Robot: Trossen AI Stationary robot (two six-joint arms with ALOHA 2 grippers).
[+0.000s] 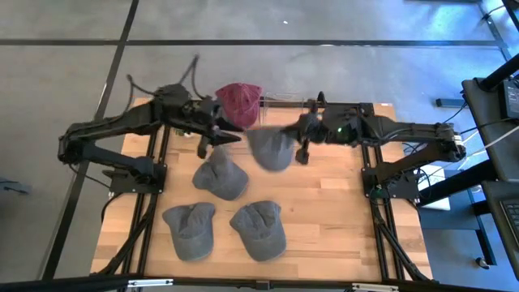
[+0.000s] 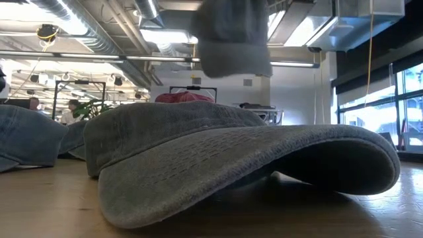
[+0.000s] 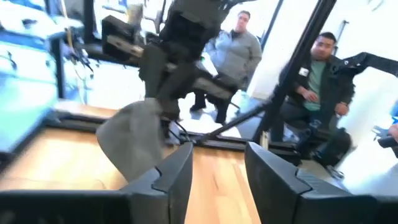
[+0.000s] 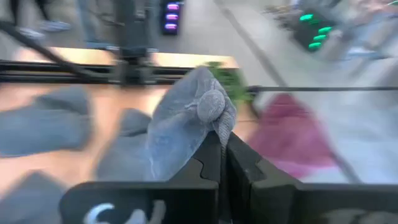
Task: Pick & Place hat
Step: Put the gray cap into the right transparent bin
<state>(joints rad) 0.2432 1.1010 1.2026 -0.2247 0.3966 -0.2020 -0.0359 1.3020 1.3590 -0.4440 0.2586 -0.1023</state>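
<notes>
My right gripper (image 1: 302,146) is shut on a grey cap (image 1: 272,150) and holds it in the air over the table's far middle. The low view shows that cap (image 2: 231,36) high above the table. A red cap (image 1: 239,104) sits at the far edge, just beyond the held cap, and also shows as the red cap (image 4: 292,134) in the right wrist view. My left gripper (image 1: 212,136) is open in the air beside the red cap and touches nothing. Its own view shows its fingers (image 3: 217,171) apart, facing the held cap (image 3: 134,140). My right gripper pinches the grey cap's crown between its two fingers, close to the top button (image 4: 211,106). It comes from the table's right, slanting down. The cap is lifted clear of the table and hangs slack below and to the left of the fingers.
Three more grey caps lie on the table: one in the middle (image 1: 220,174) and two near the near edge (image 1: 190,229) (image 1: 259,229). One of them fills the low view (image 2: 231,158). People stand and sit beyond the table (image 3: 323,81).
</notes>
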